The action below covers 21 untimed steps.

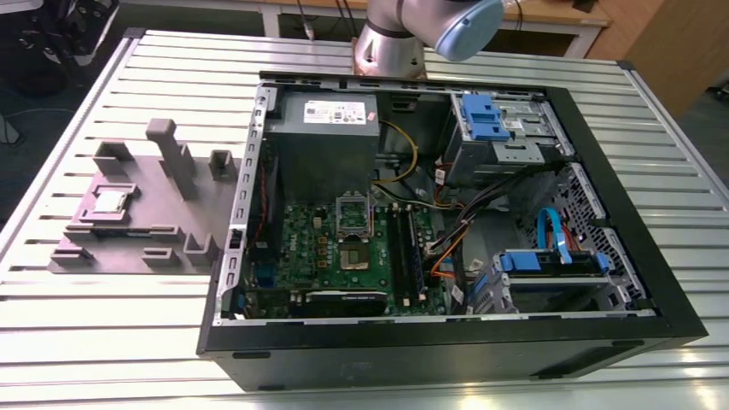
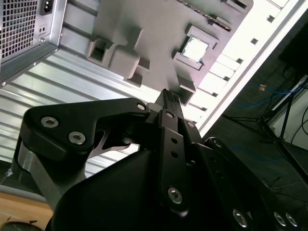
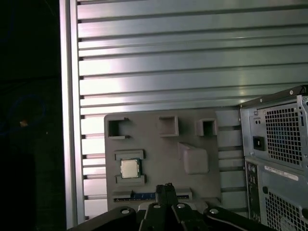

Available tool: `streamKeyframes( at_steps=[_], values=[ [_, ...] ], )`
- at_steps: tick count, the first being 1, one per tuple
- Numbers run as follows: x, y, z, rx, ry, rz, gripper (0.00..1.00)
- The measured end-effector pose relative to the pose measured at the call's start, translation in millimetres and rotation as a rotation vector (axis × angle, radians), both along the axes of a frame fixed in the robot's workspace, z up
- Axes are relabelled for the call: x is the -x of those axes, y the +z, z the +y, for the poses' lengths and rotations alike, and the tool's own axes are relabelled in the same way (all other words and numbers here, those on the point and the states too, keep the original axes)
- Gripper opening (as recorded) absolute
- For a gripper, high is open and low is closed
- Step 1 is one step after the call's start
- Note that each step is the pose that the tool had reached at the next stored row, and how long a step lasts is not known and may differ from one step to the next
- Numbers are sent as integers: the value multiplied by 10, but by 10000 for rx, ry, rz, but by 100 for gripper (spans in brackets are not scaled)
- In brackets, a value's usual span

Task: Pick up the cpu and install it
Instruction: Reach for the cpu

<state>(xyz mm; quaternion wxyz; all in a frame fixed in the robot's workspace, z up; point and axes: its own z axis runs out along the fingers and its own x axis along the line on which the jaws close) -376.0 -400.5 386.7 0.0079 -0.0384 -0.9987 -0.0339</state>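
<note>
A grey moulded plastic tray [image 1: 154, 218] is sitting on the slatted aluminium surface [image 1: 114, 325], near the surface's edge at the exterior view's left. It is holding the cpu [image 1: 111, 200] in a square recess by the tray's outer edge. The cpu, a small flat square chip, is lying flat and showing a silvery metal top with a thin pale rim (the top is catching the light). Just beside the tray, an open black computer case [image 1: 456, 346] is holding a green motherboard [image 1: 341, 252] and a grey metal box [image 1: 324, 141]. In the first wrist view the black claw [image 3: 166, 186] is hanging over the tray, fingers pressed together on nothing, well apart from the cpu.
</note>
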Motion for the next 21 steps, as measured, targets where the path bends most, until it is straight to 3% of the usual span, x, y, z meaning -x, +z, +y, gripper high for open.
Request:
streamKeyframes(
  at_steps=[12, 21],
  values=[
    [315, -37, -29, 1, 0, 1, 11],
    [457, -41, -28, 0, -1, 2, 11]
  ],
)
